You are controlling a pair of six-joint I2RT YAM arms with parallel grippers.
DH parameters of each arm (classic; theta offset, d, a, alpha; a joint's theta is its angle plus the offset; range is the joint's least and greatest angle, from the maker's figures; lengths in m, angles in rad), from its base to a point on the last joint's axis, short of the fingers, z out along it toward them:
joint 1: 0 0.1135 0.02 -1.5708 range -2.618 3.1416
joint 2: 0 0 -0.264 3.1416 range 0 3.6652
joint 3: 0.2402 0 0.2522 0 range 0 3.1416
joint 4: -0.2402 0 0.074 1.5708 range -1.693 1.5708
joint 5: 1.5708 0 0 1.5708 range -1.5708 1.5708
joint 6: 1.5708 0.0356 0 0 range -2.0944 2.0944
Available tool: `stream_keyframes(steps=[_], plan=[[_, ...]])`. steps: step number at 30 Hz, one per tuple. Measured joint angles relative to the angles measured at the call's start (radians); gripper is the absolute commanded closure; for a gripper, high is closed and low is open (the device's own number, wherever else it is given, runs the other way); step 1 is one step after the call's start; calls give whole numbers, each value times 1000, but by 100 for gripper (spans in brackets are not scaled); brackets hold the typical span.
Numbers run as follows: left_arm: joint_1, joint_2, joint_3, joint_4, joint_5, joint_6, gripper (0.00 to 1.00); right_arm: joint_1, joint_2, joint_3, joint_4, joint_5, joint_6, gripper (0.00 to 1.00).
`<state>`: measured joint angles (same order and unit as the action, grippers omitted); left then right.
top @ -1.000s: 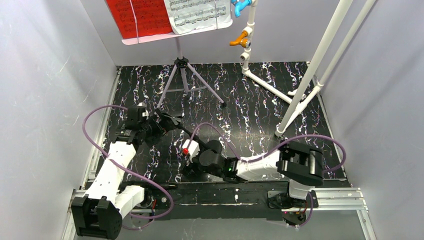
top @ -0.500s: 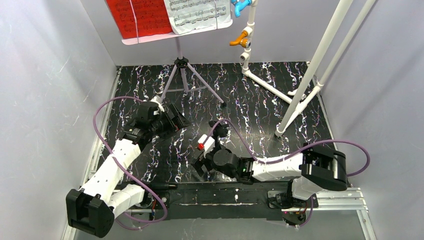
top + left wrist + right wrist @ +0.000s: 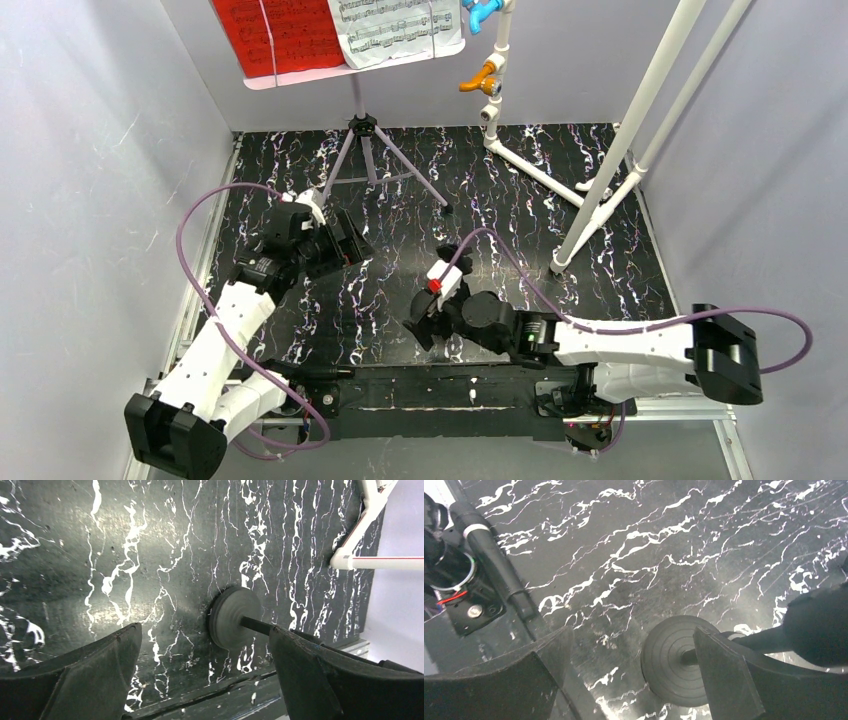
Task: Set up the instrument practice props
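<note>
The lilac music stand (image 3: 364, 150) stands on its tripod at the back, with a red page (image 3: 280, 35) and a white sheet-music page (image 3: 395, 30) on its desk. The black microphone stand's round base (image 3: 671, 667) sits on the marbled table, and its pole rises to the blurred microphone head (image 3: 819, 630). My right gripper (image 3: 631, 640) is open above it, the base lying by its right finger. My left gripper (image 3: 205, 630) is open too, looking at the same round base (image 3: 234, 617) just past its right finger. From above, the left gripper (image 3: 350, 240) and right gripper (image 3: 418, 330) show; the microphone head shows just behind the right gripper.
A white pipe frame (image 3: 600, 150) with an orange tap (image 3: 478, 78) and a blue tap (image 3: 482, 12) fills the back right; one of its feet (image 3: 357, 550) is in the left wrist view. Grey walls close in on three sides. Part of the left arm (image 3: 474, 555) shows in the right wrist view.
My right arm has stretched out and its gripper has slid to the right. The left gripper moved a little toward the back and right. Both stayed open.
</note>
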<state>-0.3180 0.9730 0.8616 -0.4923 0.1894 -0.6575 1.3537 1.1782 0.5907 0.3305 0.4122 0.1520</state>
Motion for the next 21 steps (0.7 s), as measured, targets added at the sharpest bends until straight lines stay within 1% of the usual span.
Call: stream_keyframes(steps=[5,7,10,13,15,18,21], plan=[[0,-13,58,-60,-13,90,2,0,-111,-3,-130,-24,3,2],[0,-13,69,-67,11,111,2,0,-148,-21,-162,-24,6,2],[0,-10,69,-61,84,118,2,0,-194,-61,-164,-34,6,2],[0,2,55,-23,162,100,2,-1,-172,-62,-152,-77,5,2],[0,13,32,21,219,81,2,-2,-122,-56,-140,-113,1,2],[0,34,-13,110,330,47,3,-5,-60,-56,-117,-165,-6,2],[-5,53,-51,221,436,-5,4,-23,-32,-76,-57,-224,-3,2]])
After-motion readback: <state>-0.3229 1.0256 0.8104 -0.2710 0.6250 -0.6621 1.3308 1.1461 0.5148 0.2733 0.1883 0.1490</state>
